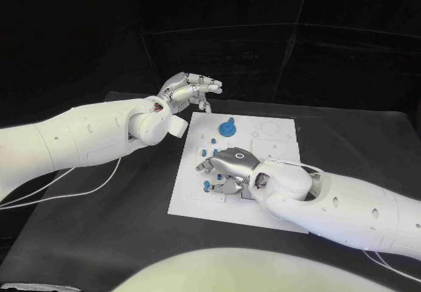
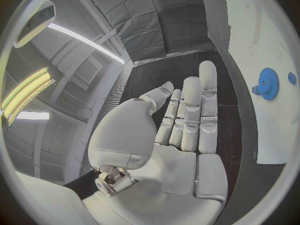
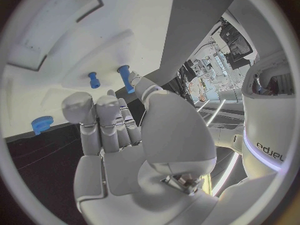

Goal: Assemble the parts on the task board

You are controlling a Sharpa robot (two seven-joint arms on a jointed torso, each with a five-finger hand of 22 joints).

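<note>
On the black counter (image 1: 105, 237), the white task board (image 1: 272, 137) is lying with its long axis running away from the robot. A blue gear (image 1: 227, 129) is resting flat on it. The right robot hand (image 1: 230, 170) is being held over upright blue pegs (image 3: 127, 78), fingers apart, gripping nothing; the left robot hand (image 1: 188, 90) is being kept off the board's far corner, fingers straight, empty.

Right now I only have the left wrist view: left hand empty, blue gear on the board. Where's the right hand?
Observer: The right hand is low over the near half of the task board, palm down.
Operator: Holding a part?
Observer: No. The right wrist view shows its thumb right beside a tall upright blue peg, contact unclear.
Operator: Other parts near it?
Observer: A shorter blue peg stands next to the tall one.
</note>
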